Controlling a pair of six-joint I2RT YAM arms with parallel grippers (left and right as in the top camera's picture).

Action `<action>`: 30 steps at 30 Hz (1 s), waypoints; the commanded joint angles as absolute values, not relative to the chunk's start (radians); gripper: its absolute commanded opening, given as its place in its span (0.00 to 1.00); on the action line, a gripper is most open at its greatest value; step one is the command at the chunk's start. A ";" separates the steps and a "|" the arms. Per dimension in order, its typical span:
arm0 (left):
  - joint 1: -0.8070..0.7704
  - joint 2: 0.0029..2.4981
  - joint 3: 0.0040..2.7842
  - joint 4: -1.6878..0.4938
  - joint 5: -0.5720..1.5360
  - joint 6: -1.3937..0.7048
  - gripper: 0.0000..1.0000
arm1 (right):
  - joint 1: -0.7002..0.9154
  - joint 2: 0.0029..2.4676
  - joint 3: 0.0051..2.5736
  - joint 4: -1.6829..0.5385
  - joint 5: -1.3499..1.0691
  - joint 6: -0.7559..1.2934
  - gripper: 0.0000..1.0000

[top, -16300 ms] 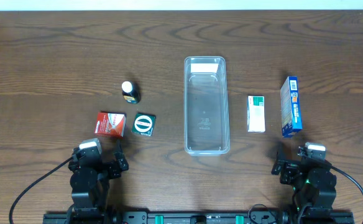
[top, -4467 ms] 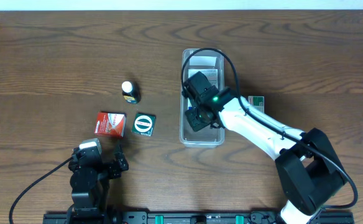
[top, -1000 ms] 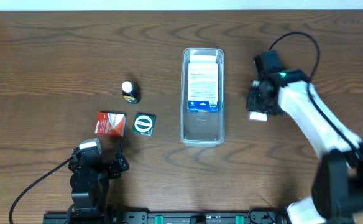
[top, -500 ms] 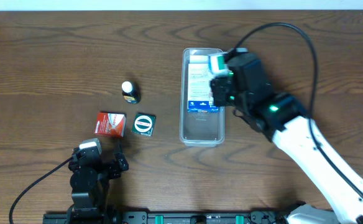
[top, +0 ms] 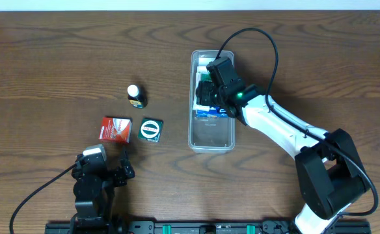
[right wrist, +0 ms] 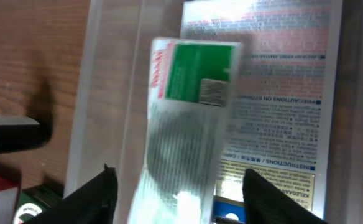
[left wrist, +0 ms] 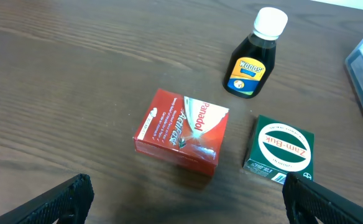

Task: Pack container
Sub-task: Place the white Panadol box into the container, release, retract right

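The clear plastic container (top: 211,140) lies lengthwise at the table's middle; it also shows in the right wrist view (right wrist: 107,93). A blue box with a printed instructions face (right wrist: 281,93) lies flat inside it. My right gripper (top: 207,90) hovers over the container's far half. Its fingers (right wrist: 178,193) are spread, and a blurred white-and-green box (right wrist: 194,112) sits between them over the container's left side, with a gap on each side. My left gripper (top: 105,169) rests open and empty near the front left; its fingers (left wrist: 191,199) frame bare wood.
Left of the container stand a red Panadol box (top: 115,129) (left wrist: 181,132), a green Zam-Buk box (top: 151,130) (left wrist: 284,149) and a small dark bottle with a white cap (top: 136,96) (left wrist: 256,56). The right arm's cable arcs over the table's right side.
My right arm has carried the white-and-green box from the right of the container to over it, lowered, and spread its fingers. The left arm has not moved.
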State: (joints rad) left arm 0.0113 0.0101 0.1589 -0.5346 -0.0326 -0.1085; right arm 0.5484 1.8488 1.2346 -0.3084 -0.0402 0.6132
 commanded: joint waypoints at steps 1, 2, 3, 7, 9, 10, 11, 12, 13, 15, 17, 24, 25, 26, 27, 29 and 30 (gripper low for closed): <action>0.017 0.004 0.145 -0.535 -0.035 -0.117 0.98 | 0.522 1.840 1.288 -0.298 -0.058 0.578 0.66; 0.017 0.004 0.145 -0.535 -0.035 -0.118 0.98 | 0.520 1.839 1.293 -0.299 -0.060 0.563 0.67; 0.017 0.004 0.145 -0.535 -0.035 -0.118 0.98 | 0.517 1.838 1.301 -0.304 -0.065 0.540 0.68; 0.017 0.004 0.145 -0.535 -0.035 -0.117 0.98 | 0.506 1.806 1.319 -0.341 -0.068 0.533 0.67; 0.017 0.004 0.145 -0.535 -0.035 -0.118 0.98 | 0.503 1.784 1.319 -0.352 -0.081 0.533 0.65; 0.017 0.004 0.145 -0.535 -0.035 -0.118 0.98 | 0.502 1.768 1.319 -0.364 -0.081 0.529 0.64; 0.017 0.004 0.145 -0.535 -0.035 -0.118 0.98 | 0.502 1.748 1.319 -0.377 -0.081 0.511 0.63; 0.017 0.004 0.145 -0.535 -0.035 -0.117 0.98 | 0.500 1.730 1.319 -0.390 -0.080 0.501 0.63; 0.017 0.004 0.145 -0.535 -0.035 -0.118 0.98 | 0.496 1.699 1.319 -0.412 -0.080 0.488 0.63; 0.017 0.004 0.145 -0.535 -0.035 -0.117 0.98 | 0.480 1.618 1.319 -0.464 -0.074 0.451 0.66; 0.017 0.004 0.145 -0.535 -0.035 -0.117 0.98 | 0.455 1.535 1.319 -0.526 -0.040 0.440 0.69; 0.017 0.004 0.145 -0.535 -0.035 -0.117 0.98 | 0.223 1.228 1.319 -0.846 0.052 0.475 0.81; 0.017 0.004 0.145 -0.536 -0.038 -0.113 0.98 | 0.183 1.197 1.319 -0.887 0.052 0.475 0.84; 0.017 0.004 0.145 -0.536 -0.051 -0.085 0.98 | 0.145 1.172 1.319 -0.925 0.052 0.474 0.86; 0.017 0.004 0.145 -0.536 -0.069 -0.056 0.98 | 0.115 1.154 1.319 -0.954 0.052 0.474 0.89; 0.017 0.004 0.145 -0.536 -0.068 -0.053 0.98 | 0.063 1.127 1.319 -1.003 0.052 0.474 0.99; 0.017 0.004 0.145 -0.536 -0.068 -0.053 0.98 | 0.043 1.118 1.319 -1.023 0.053 0.474 0.99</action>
